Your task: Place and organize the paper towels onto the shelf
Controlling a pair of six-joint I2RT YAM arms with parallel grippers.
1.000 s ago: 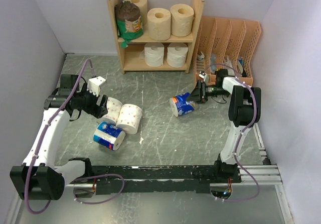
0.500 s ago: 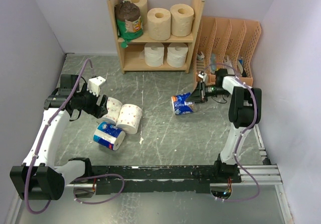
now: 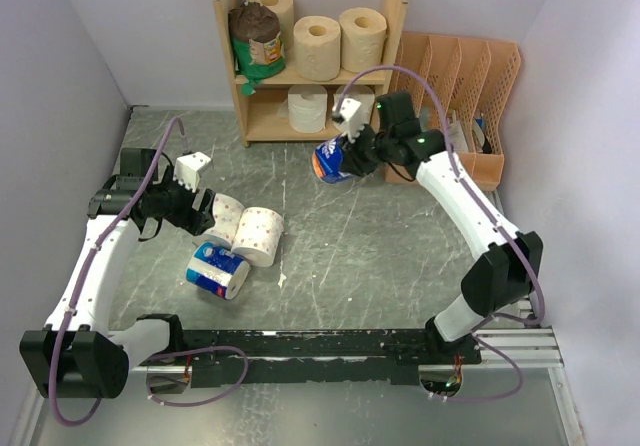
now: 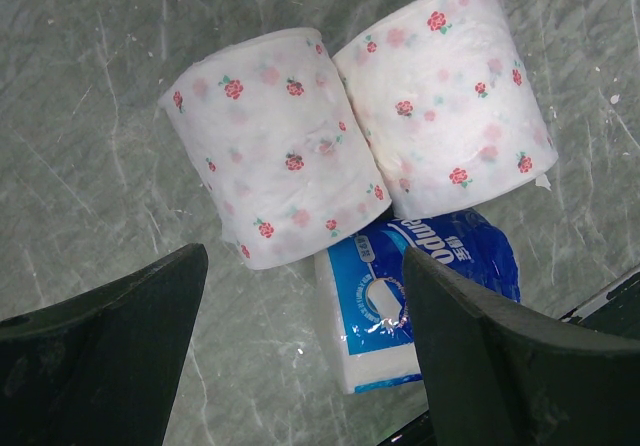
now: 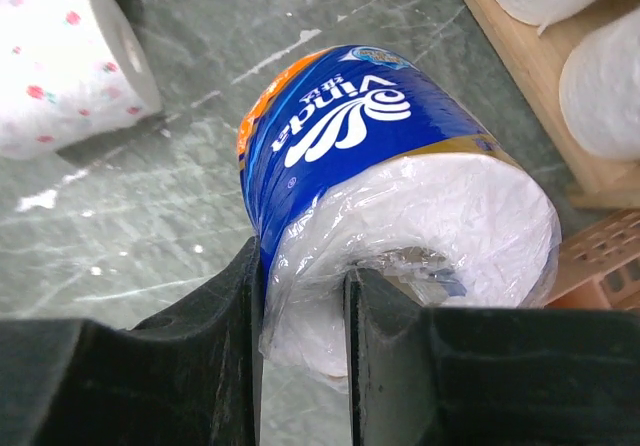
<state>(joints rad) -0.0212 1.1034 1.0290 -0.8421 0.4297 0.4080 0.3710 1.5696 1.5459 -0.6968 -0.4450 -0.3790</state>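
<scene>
gripping blue-wrapped roll (image 3: 329, 162), right pincer (image 3: 354, 153), near shelf (image 3: 396, 36)

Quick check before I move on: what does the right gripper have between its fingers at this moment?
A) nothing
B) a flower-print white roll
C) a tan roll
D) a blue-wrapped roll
D: the right gripper is clamped on the end of the blue-wrapped roll, holding it close to the shelf.
</scene>
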